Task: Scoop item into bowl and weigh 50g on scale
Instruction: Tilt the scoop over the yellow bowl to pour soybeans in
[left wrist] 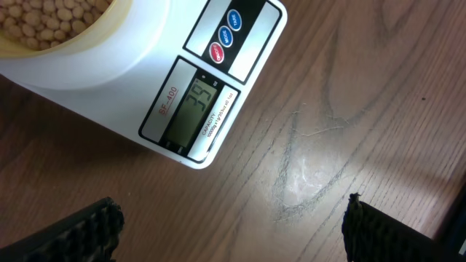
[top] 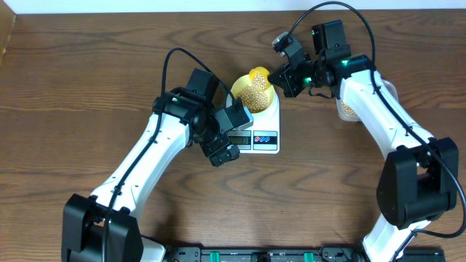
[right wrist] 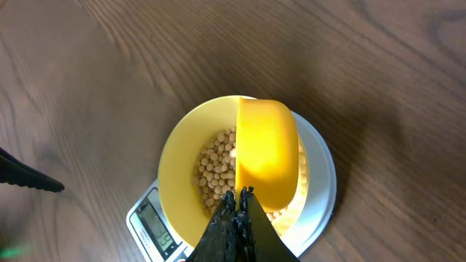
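The pale-yellow bowl sits on the white scale, holding tan beans. The scale display reads 39. My right gripper is shut on the handle of a yellow scoop, whose head is held above the bowl. My left gripper is open and empty, just in front of the scale's left front corner; its fingers frame bare wood below the scale in the left wrist view. The beans also show in the bowl.
A clear tub with beans stands to the right of the scale, partly hidden by my right arm. The wooden table stretches to the left and front.
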`<state>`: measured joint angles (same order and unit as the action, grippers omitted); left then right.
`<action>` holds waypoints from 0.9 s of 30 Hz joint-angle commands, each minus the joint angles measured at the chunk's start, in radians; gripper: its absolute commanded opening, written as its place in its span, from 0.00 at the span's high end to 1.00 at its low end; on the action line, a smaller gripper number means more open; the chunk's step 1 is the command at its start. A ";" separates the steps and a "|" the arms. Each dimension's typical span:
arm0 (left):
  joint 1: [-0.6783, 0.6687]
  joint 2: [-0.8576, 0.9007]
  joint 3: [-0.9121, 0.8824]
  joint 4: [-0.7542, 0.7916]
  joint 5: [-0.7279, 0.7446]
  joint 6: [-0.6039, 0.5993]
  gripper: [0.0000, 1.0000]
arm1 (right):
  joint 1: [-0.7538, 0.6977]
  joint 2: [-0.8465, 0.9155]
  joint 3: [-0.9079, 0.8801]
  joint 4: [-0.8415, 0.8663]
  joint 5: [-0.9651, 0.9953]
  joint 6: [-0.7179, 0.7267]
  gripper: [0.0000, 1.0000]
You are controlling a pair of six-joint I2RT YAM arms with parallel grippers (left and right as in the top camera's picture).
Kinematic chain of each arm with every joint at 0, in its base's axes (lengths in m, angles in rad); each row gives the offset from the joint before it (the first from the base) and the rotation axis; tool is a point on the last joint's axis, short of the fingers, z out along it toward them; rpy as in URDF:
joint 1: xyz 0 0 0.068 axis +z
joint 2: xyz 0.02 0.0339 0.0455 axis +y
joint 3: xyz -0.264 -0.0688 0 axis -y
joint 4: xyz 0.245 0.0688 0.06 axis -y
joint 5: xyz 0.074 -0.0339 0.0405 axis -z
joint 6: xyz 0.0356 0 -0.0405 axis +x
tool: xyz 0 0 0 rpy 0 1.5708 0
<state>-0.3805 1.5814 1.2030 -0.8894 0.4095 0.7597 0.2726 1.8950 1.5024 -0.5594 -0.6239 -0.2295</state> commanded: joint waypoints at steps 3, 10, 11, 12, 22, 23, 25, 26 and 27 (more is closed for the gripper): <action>0.003 0.006 -0.002 -0.002 0.009 0.007 0.02 | 0.000 -0.032 0.024 0.003 -0.045 0.056 0.99; 0.003 0.006 -0.002 -0.002 0.009 0.006 0.02 | -0.018 -0.032 0.024 0.016 -0.078 0.145 0.99; 0.003 0.006 -0.002 -0.002 0.009 0.006 0.02 | -0.021 -0.032 0.024 0.019 -0.084 0.158 0.99; 0.003 0.006 -0.002 -0.002 0.009 0.007 0.02 | -0.024 -0.032 0.024 0.022 -0.092 0.168 0.99; 0.003 0.006 -0.002 -0.002 0.009 0.006 0.02 | -0.024 -0.032 0.024 0.037 -0.101 0.181 0.99; 0.003 0.006 -0.002 -0.002 0.009 0.007 0.02 | -0.023 -0.032 0.024 0.039 -0.101 0.181 0.99; 0.003 0.006 -0.002 -0.002 0.009 0.007 0.02 | -0.021 -0.032 0.024 0.040 -0.101 0.181 0.99; 0.003 0.006 -0.002 -0.002 0.009 0.007 0.02 | -0.020 -0.032 0.024 0.040 -0.101 0.181 0.99; 0.003 0.006 -0.002 -0.002 0.009 0.006 0.02 | -0.018 -0.032 0.024 0.040 -0.101 0.180 0.99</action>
<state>-0.3805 1.5814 1.2030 -0.8894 0.4095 0.7597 0.2508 1.8950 1.5024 -0.5224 -0.7033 -0.0597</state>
